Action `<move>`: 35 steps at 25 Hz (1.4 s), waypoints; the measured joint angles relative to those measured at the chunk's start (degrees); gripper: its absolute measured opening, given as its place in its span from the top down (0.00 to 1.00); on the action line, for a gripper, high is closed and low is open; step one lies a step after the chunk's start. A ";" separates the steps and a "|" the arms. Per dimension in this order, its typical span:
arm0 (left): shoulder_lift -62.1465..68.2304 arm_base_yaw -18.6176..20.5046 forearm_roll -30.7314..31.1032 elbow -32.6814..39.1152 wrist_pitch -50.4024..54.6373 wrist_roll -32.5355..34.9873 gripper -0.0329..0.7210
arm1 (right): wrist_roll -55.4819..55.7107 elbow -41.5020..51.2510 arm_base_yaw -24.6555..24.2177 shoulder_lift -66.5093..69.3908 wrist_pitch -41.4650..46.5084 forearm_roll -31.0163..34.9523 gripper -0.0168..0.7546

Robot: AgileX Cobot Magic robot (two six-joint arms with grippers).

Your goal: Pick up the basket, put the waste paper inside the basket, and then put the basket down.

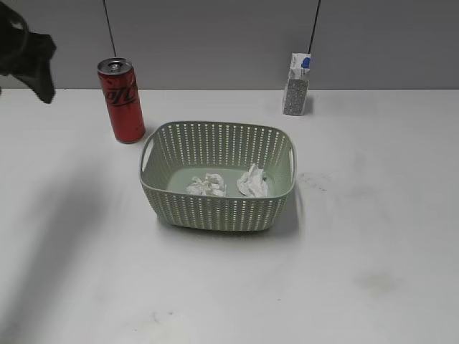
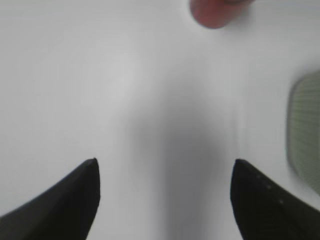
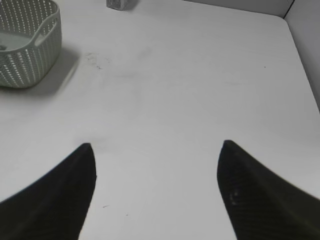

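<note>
Basket sits flat on the worktop, roughly mid-table, a bit toward the back edge. Two paper wads lie on its floor, side by side, the right one near the right wall. Red can stands upright behind the basket's left corner, near but apart. Carton upright by the back edge, right of centre, well apart from the basket. Left gripper is spread wide with nothing between its fingers, hovering over bare worktop toward the left edge; its view is blurry, with the can at the top and a slice of basket at the right. From outside only a dark piece of that arm shows at the top left. Right gripper is also spread, holding nothing, over the right part of the table, basket far off to its upper left.
</note>
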 joint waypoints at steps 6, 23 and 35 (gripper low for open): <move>-3.54 8.41 1.12 0.08 4.85 2.11 0.17 | 0.06 0.00 0.00 -0.05 0.30 0.00 0.24; -40.09 10.58 -0.05 24.76 -0.14 3.31 0.18 | 0.11 0.73 0.00 -0.05 -0.68 0.06 0.24; -68.23 10.58 -1.04 49.97 -7.23 3.31 0.18 | 0.11 0.73 0.00 -0.05 -0.80 0.06 0.24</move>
